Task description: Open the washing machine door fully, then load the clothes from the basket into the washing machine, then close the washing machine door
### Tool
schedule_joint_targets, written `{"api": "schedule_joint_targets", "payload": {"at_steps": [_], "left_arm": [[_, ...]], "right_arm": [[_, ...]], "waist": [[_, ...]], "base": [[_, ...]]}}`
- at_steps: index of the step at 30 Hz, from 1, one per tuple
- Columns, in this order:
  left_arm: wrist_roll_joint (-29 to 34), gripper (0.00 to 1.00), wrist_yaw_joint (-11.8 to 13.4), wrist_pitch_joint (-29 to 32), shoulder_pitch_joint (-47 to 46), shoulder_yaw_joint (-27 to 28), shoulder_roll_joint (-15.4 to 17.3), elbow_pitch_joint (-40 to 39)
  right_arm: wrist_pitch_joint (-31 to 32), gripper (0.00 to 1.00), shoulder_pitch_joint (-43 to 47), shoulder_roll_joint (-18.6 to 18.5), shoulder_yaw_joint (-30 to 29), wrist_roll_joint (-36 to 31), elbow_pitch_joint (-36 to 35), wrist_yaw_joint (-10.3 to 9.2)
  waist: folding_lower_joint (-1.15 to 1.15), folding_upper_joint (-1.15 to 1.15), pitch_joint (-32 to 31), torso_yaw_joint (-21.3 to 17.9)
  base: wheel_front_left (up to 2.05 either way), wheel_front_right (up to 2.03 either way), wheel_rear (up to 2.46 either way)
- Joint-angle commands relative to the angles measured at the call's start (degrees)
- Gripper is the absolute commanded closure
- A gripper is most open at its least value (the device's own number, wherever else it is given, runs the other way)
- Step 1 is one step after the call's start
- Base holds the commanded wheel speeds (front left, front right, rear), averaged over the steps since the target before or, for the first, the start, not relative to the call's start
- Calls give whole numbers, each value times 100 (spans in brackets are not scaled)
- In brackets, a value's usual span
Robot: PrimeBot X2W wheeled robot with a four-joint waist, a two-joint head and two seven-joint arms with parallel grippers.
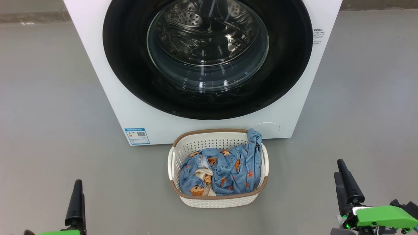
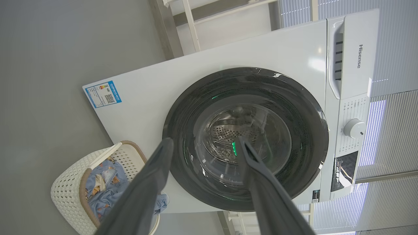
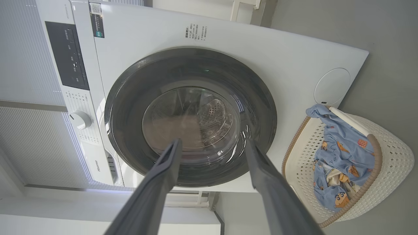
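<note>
Left gripper (image 2: 205,140), right gripper (image 3: 213,142): fingers wide, empty.
Door (image 1: 207,49) shut, straight ahead of both finger pairs, well apart.
Door rigid, glossy, likely slick; handle not seen, so hook the rim edge.
Clothes (image 1: 225,169) in basket (image 1: 209,131), ahead between the grippers: soft, light, limp; pinch the fold draped over the rim.

One washing machine (image 1: 137,107) is counted, with one washing machine door (image 1: 130,65), one blue sticker (image 1: 137,136) and one dial (image 2: 354,128). One basket (image 1: 215,200) is seen, holding one blue garment (image 1: 235,163) and one cream cloth (image 1: 205,174). Two sets of jaws are shown, two dark fingers (image 2: 147,186) each.
</note>
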Motion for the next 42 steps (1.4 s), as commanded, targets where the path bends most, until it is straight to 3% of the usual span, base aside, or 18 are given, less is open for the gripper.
{"api": "schedule_joint_targets", "payload": {"at_steps": [1, 13, 30, 42], "left_arm": [[193, 0, -22, -76, -242, 34, 109, -210], [1345, 0, -29, -308, -256, -162, 247, -370], [3213, 0, -38, -634, -266, -347, 368, -370], [4089, 0, -45, -865, -304, -427, 378, -278]], "right_arm": [[-74, 0, -326, -116, 158, -116, -215, 35], [-314, 0, -448, -341, 604, -1107, -298, 45], [-640, 0, -594, -482, 974, -3128, -180, 60], [-871, 0, -663, -534, 1163, -4082, -194, 71]], "waist": [[0, 0, 1, 0], [0, 0, -3, 19], [-1, 0, -25, 39], [-1, 0, -27, 65]], "base": [[0, 0, 0], [0, 0, 0], [0, 0, 0], [0, 0, 0]]}}
